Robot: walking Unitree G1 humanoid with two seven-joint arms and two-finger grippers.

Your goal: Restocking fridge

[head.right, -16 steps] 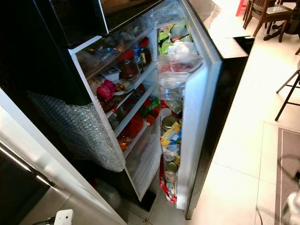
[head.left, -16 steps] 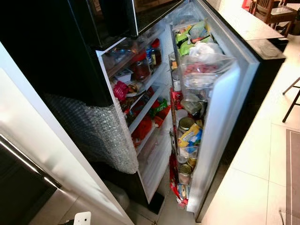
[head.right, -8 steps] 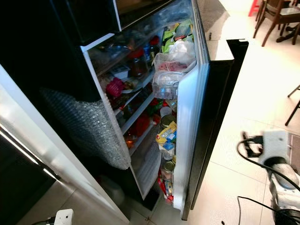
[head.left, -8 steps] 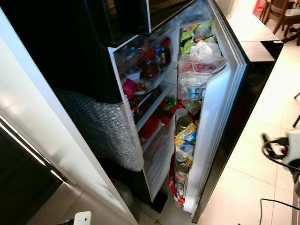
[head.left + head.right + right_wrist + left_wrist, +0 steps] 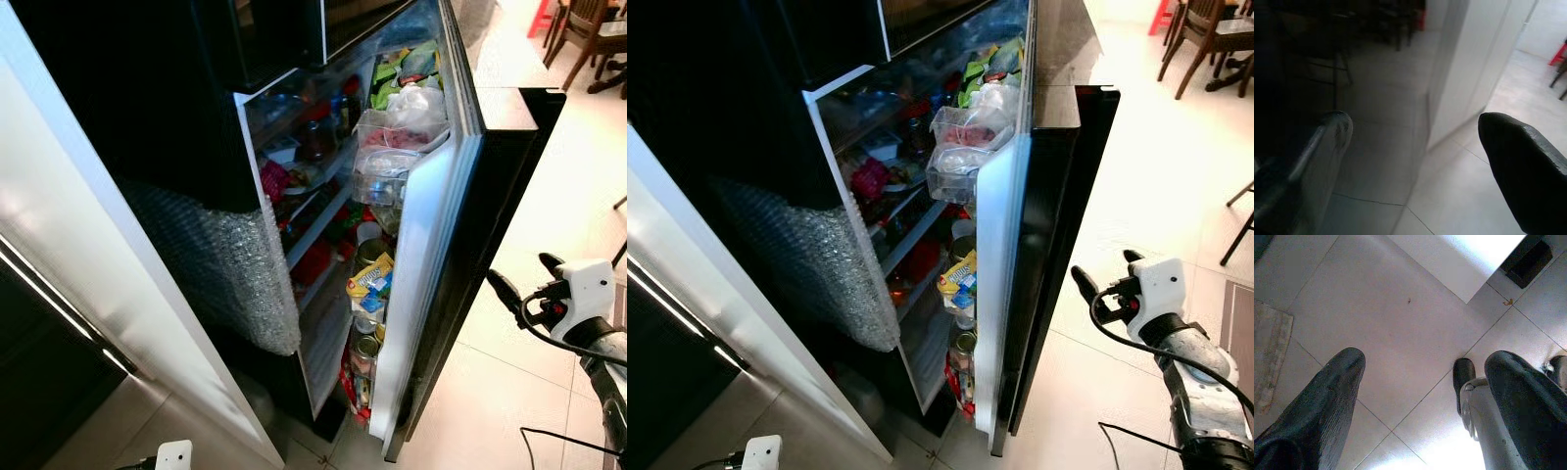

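Left gripper [image 5: 1415,396]: hangs idle over the floor tiles [image 5: 1391,333] at the near left; its fingers are spread wide with nothing between them, so no stock is in hand.
Right gripper [image 5: 1100,284]: raised at the near right, just beside the outer face of the fridge door [image 5: 1058,225]; in its wrist view the two fingers stand well apart and empty, pointed at that dark glossy panel. I judge it is placed there to push the door.
Fridge door: stands partly open, its inner racks facing left toward the shelves.
Door racks: packed low to high, with cans [image 5: 364,348], a yellow packet [image 5: 370,276] and clear tubs [image 5: 387,162], greens at the far top.
Inner shelves [image 5: 318,211]: crowded with jars and red packs, further in.
Bubble wrap [image 5: 230,269]: taped over the near fridge edge, likely as padding.
Chairs [image 5: 1205,39]: far right, well apart.
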